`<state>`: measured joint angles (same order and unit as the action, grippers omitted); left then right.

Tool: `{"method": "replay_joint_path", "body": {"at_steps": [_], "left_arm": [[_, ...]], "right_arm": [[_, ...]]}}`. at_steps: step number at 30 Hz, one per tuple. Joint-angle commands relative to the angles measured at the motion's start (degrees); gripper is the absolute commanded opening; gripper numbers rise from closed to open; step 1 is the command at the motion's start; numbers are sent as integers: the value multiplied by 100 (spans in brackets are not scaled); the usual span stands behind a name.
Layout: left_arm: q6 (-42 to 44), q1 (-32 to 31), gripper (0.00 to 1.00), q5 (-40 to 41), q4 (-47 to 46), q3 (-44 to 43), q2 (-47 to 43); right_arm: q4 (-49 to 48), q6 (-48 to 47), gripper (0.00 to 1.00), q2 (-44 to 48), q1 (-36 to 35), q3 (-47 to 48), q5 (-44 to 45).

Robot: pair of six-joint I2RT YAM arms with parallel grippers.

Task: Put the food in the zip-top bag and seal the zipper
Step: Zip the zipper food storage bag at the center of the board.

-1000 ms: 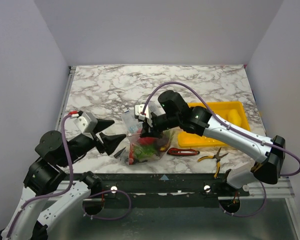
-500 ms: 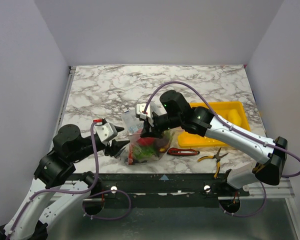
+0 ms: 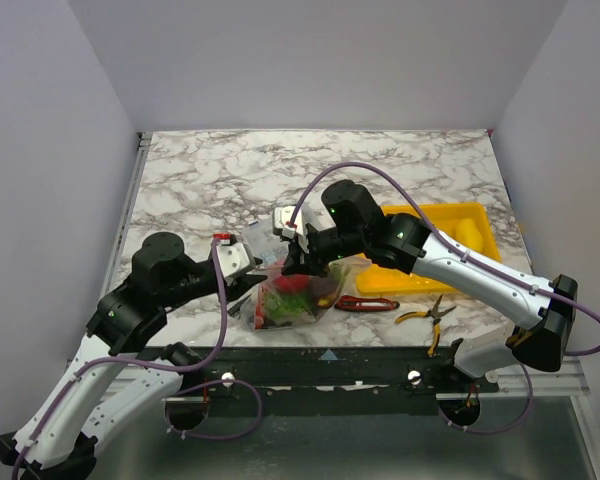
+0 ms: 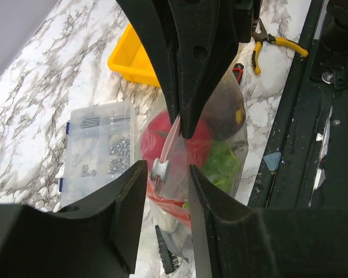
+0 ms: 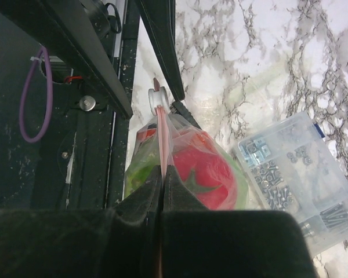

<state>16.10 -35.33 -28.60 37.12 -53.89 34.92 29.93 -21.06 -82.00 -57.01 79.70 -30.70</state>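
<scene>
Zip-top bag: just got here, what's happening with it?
The zip-top bag already holds a red tomato and green produce, visible through the plastic. The right end effector is shut on the zipper, holding the bag's mouth edge up. The left end effector is open, its fingers either side of the white slider, not yet clamped. It looks like the sealing pull is about to start; how much is already zipped I cannot tell.

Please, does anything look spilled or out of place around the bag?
Nothing stands out. The food that shows sits inside the zip-top bag. The right gripper pinches the zipper; the left gripper is open around its slider.
</scene>
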Motion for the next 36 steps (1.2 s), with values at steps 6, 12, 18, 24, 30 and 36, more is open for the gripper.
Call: {"method": "replay_joint_path", "body": {"at_steps": [6, 12, 18, 24, 30, 36], "left_arm": [[144, 9, 27, -73, -125, -149, 40], [166, 13, 9, -167, -178, -190, 196], [93, 9, 1, -260, -376, -127, 260], [12, 9, 1, -591, -462, -69, 288], [173, 9, 1, -1002, -199, -121, 242], [179, 11, 1, -1321, -125, -119, 149]], "right_arm": [[22, -95, 0, 78, -22, 185, -209], [-123, -109, 0, 81, -25, 127, -325], [-169, 7, 0, -92, -21, 262, -437], [-608, 25, 0, 68, -24, 6, -412], [-711, -62, 0, 188, -20, -39, -111], [-870, -277, 0, 280, -26, -242, -165]]}}
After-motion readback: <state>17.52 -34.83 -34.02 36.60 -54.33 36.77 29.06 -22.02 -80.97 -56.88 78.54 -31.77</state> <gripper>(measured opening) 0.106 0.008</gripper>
